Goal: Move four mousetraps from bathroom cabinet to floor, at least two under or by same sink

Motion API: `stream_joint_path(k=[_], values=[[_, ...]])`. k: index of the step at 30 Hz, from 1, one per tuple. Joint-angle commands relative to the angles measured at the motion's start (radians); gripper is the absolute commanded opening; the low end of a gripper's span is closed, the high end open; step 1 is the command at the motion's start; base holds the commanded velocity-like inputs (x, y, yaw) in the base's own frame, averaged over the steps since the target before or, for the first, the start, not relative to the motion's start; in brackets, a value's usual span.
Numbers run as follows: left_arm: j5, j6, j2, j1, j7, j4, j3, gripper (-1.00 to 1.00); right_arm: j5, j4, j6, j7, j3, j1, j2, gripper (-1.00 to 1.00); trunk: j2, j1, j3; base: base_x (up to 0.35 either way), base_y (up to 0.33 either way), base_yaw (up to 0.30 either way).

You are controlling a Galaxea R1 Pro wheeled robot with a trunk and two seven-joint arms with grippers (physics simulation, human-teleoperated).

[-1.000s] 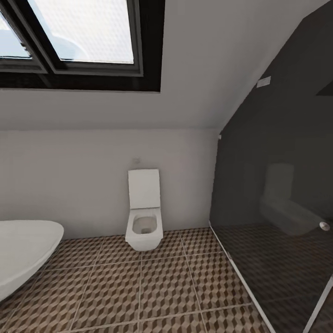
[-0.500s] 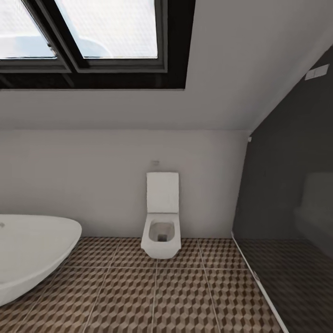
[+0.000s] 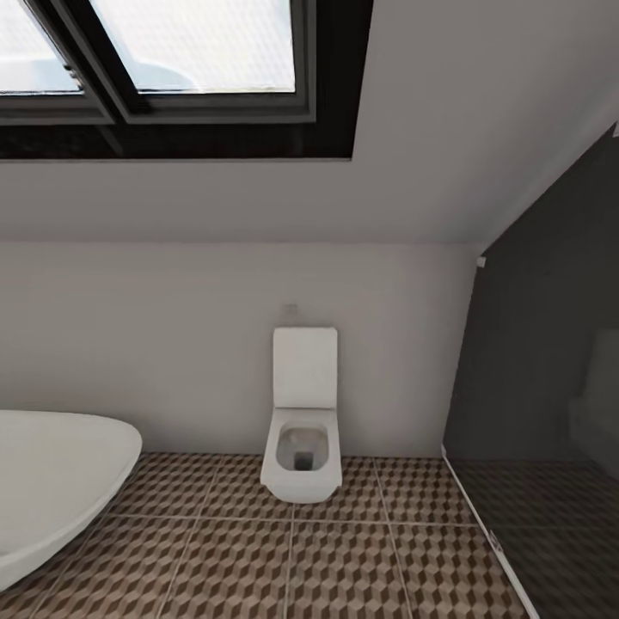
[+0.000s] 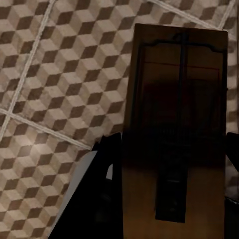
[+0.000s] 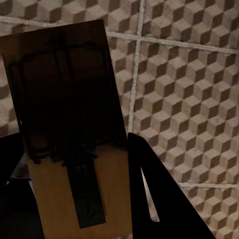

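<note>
Left gripper [image 4: 169, 199]: fingers [image 4: 94, 194] black, flat-sided, wedge-shaped, tapering to angled tips; surface matte, unmarked. One finger shows pale grey face along outer edge (lit side, apparently).

Right gripper [image 5: 74, 199]: same black angular fingers [image 5: 154, 199], broad at base, narrowing to point; thin pale slit near one edge. No cables, screws or markings discernible on either.

White toilet [image 3: 301, 430] against wall, bathtub [image 3: 52, 481], skylight window [image 3: 172, 52]
</note>
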Motion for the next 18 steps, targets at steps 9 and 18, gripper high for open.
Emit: stream_joint_path(k=[9, 18], values=[[0.003, -0.001, 0.000, -0.001, 0.007, -0.001, -0.008, -1.00, 0.007, 0.002, 0.000, -0.004, -0.007, -0.002, 0.000, -1.00, -0.001, 0.001, -0.001, 0.321, 0.000, 0.000], [0.003, -0.001, 0.000, 0.000, 0.007, -0.001, -0.008, -1.00, 0.007, 0.002, 0.001, -0.004, -0.007, -0.002, -0.001, -1.00, -0.001, 0.001, -0.001, 0.321, 0.000, 0.000]])
